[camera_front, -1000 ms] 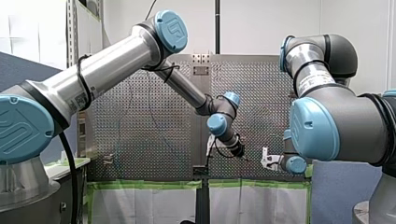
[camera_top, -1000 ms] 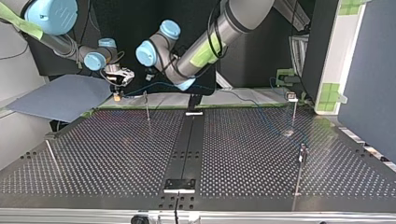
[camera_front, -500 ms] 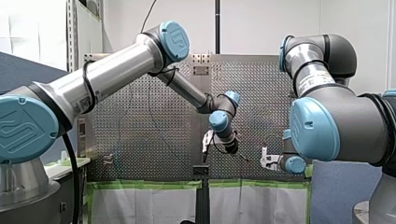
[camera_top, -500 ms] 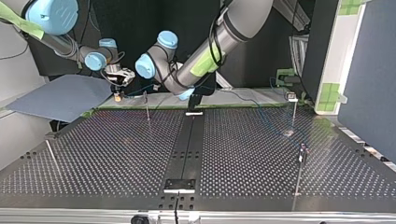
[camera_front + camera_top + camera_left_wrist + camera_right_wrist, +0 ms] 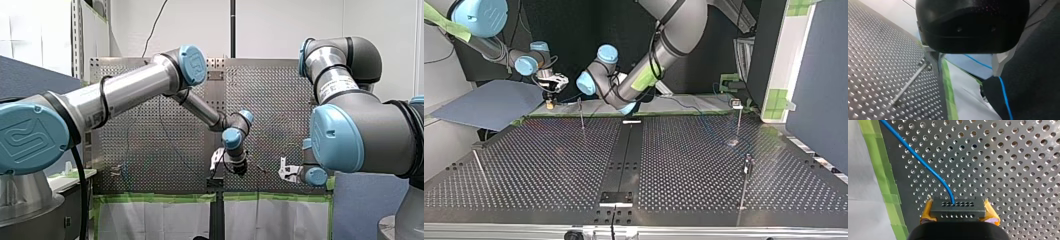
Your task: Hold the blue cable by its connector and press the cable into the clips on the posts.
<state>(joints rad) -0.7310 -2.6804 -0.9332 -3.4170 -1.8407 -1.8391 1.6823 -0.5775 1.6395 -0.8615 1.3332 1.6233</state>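
In the right wrist view my right gripper (image 5: 959, 218) is shut on the black connector (image 5: 958, 208), yellow pads (image 5: 927, 213) on both sides. The blue cable (image 5: 920, 161) leaves the connector and runs away over the perforated plate. In the top view my right gripper (image 5: 552, 86) hangs at the far left edge of the table, just beside a thin post (image 5: 581, 114). My left gripper (image 5: 968, 72) is open, its metal fingers (image 5: 935, 63) apart, and the blue cable (image 5: 1003, 96) passes behind them. In the front view my left gripper (image 5: 217, 161) sits near the middle seam.
More posts stand on the perforated table (image 5: 549, 165): two at the top view's right (image 5: 739, 119) (image 5: 746, 175) and one at its near left (image 5: 479, 167). Green tape (image 5: 885, 180) lines the table edge. A blue-grey sheet (image 5: 489, 102) lies beyond the far left corner.
My left arm has swung: its wrist and gripper dropped lower and shifted toward the front view's left, near the middle seam. My right arm and the connector have stayed put.
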